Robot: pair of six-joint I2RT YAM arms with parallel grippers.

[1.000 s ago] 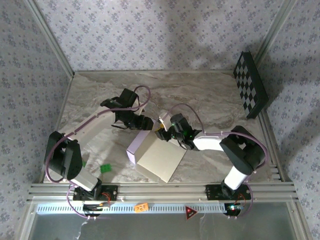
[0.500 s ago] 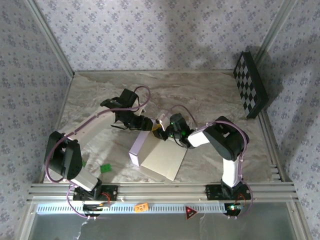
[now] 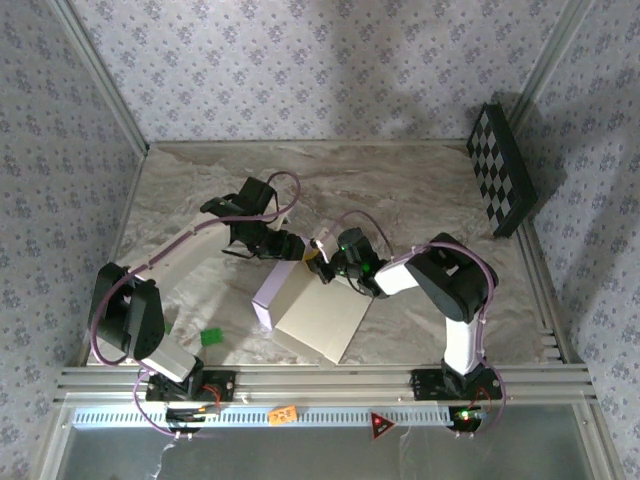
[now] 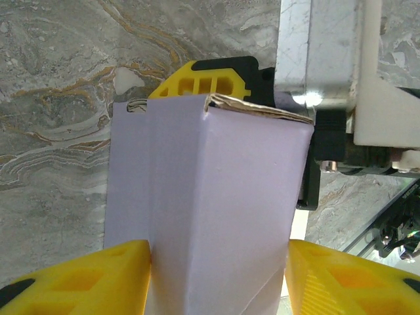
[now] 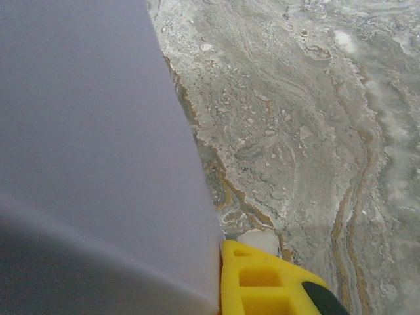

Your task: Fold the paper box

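Observation:
The paper box (image 3: pixel 318 315) lies at mid-table, its cream-white panel facing up and a lavender side (image 3: pixel 265 300) turned left. My left gripper (image 3: pixel 289 246) reaches to its far end from the left. In the left wrist view the lavender box (image 4: pixel 210 210) stands between my two yellow fingers (image 4: pixel 121 279), which touch its sides. My right gripper (image 3: pixel 322 256) meets the same end from the right. One of its yellow fingers (image 4: pixel 203 79) shows behind the box's far edge. In the right wrist view that finger (image 5: pixel 262 282) presses against the lavender wall (image 5: pixel 92 164); the other finger is hidden behind the card.
A black-and-white checkerboard panel (image 3: pixel 503 170) leans at the back right corner. A small green piece (image 3: pixel 211 337) lies near the left arm's base. Patterned walls enclose the marble table (image 3: pixel 420 190) on three sides, and a metal rail (image 3: pixel 320 382) runs along the near edge.
The right gripper has shut on the box's far end. The right arm has folded in, its elbow now raised nearer the box. The left gripper has kept its place and hold.

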